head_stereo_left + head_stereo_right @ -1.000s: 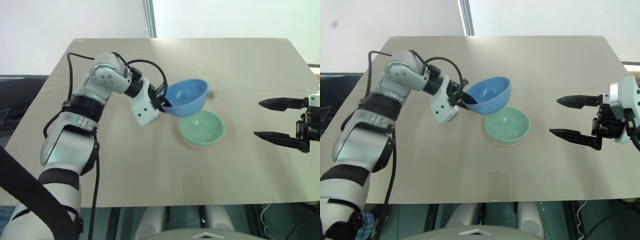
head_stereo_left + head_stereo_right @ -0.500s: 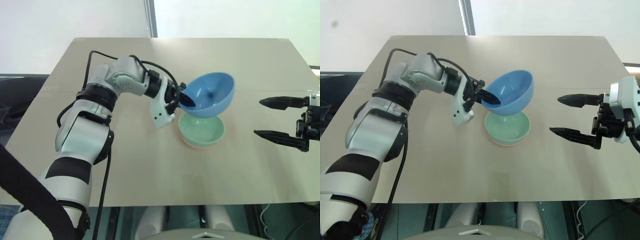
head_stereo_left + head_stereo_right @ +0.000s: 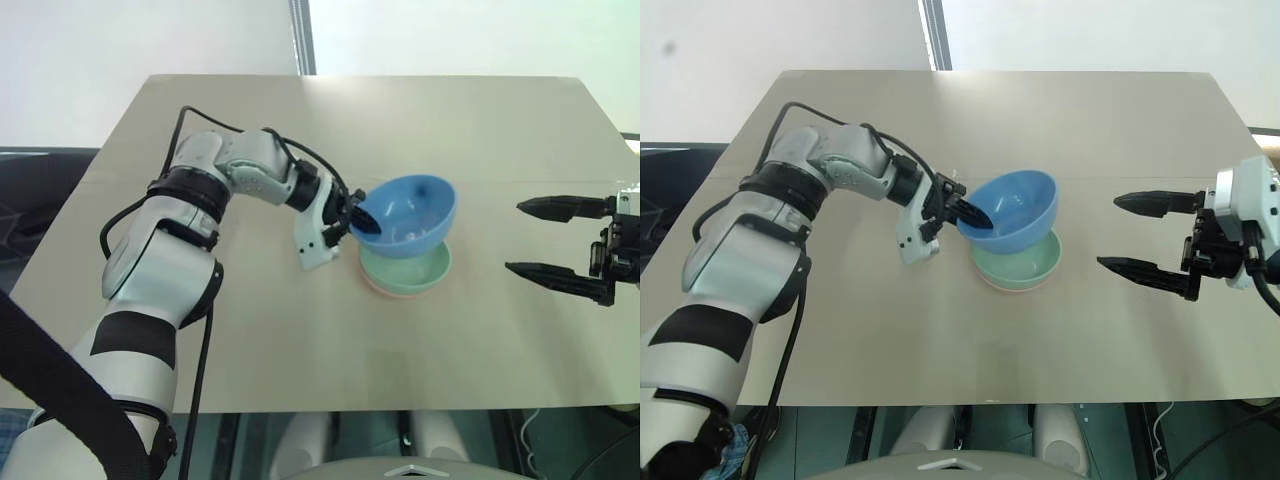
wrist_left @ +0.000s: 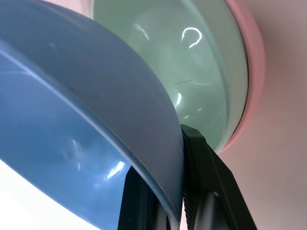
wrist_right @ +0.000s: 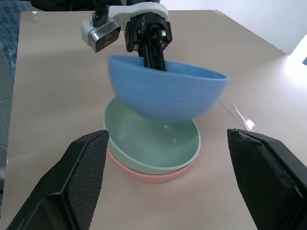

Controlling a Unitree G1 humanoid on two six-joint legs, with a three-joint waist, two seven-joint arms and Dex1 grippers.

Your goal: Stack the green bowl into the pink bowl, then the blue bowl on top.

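Treat the blue bowl (image 3: pixel 405 212) as light, stiff and slippery (the left pincer (image 3: pixel 362 220) clamps its rim; the right pincer (image 3: pixel 560 240) stands released).

Left tool (image 3: pixel 974 217) grips blue bowl (image 3: pixel 1012 206) rim, over green bowl (image 3: pixel 1025 263).

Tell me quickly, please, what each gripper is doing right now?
Left gripper: shut on the blue bowl, holding it by the rim.
Right gripper: open, holding nothing.
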